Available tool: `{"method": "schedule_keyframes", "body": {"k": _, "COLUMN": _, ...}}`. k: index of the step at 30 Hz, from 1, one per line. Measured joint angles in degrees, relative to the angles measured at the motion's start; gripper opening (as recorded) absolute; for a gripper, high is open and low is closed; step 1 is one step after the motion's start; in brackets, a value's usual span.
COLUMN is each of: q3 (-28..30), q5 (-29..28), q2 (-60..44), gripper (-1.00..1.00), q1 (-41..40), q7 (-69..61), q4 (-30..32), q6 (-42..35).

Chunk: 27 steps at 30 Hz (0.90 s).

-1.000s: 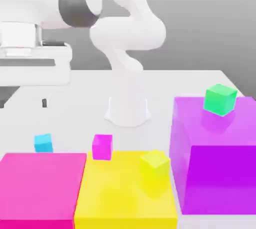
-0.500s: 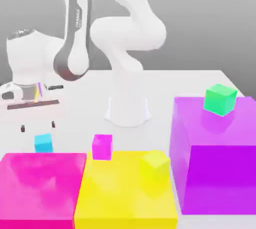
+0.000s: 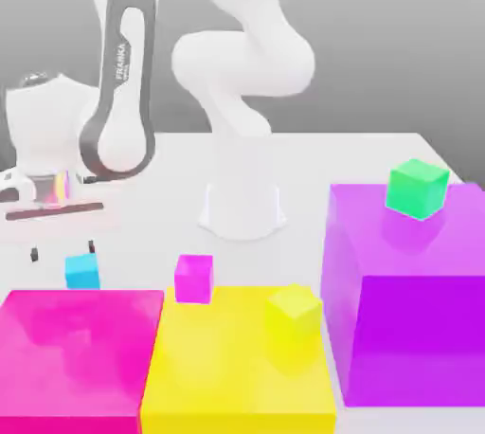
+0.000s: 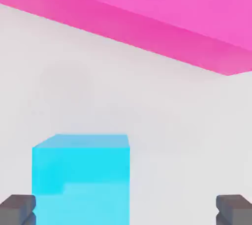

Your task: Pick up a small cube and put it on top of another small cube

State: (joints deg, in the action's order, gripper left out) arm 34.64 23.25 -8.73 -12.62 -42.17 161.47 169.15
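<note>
Pincer [image 3: 62,254] spread wide above small cube [image 3: 82,271] on bench [image 3: 142,224]. Probably light, rigid, smooth-faced (so maybe slippery). Best gripped across two opposite flat sides, mid-height.

A table [image 3: 313,153] carried the arm's base [image 3: 242,209] at its middle. Along the near edge sat three big blocks: a flat block [image 3: 80,356] at the exterior view's left, a middle block [image 3: 223,366] beside it, and a tall block [image 3: 417,299] at the right. A cube [image 3: 417,189] rested on the tall block, and another [image 3: 293,304] on the middle block. Just behind the flat block lay the small cube [image 3: 82,272]; to its right, apart from it, stood another small cube [image 3: 194,279]. The gripper [image 3: 63,253] hung spread wide just above the small cube.
</note>
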Motion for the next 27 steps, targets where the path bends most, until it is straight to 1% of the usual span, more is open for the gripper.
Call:
{"method": "schedule_keyframes", "body": {"k": 10, "q3": -19.44, "q5": 18.52, "q2": -7.15, "gripper": 0.0, "q1": -14.56, "q7": -13.44, "q4": -1.45, "q6": 5.02}}
{"method": "schedule_keyframes", "body": {"k": 11, "q3": -21.18, "q5": 19.98, "q2": -7.75, "gripper": -1.0, "q1": -15.9, "q7": -14.49, "q4": -1.54, "q6": 5.52}}
{"method": "schedule_keyframes", "body": {"k": 16, "q3": -21.17, "q5": 20.03, "q2": -7.75, "gripper": -1.0, "q1": -15.9, "q7": -14.54, "q4": -1.54, "q6": 5.29}}
{"method": "schedule_keyframes", "body": {"k": 17, "q3": -22.02, "q5": 20.78, "q2": -8.06, "gripper": -1.0, "q1": -16.55, "q7": -15.08, "q4": -1.59, "q6": 5.6}}
{"method": "schedule_keyframes", "body": {"k": 18, "q3": -21.36, "q5": 20.23, "q2": -7.83, "gripper": -1.0, "q1": -16.03, "q7": -14.69, "q4": -1.56, "q6": 5.42}}
{"method": "schedule_keyframes", "body": {"k": 21, "q3": -16.38, "q5": 15.73, "q2": -6.02, "gripper": -1.0, "q1": -12.26, "q7": -11.42, "q4": -1.26, "q6": 4.03}}
{"method": "schedule_keyframes", "body": {"k": 27, "q3": -5.39, "q5": 4.13, "q2": -1.7, "gripper": -1.0, "q1": -4.33, "q7": -3.02, "q4": -0.38, "q6": 1.1}}
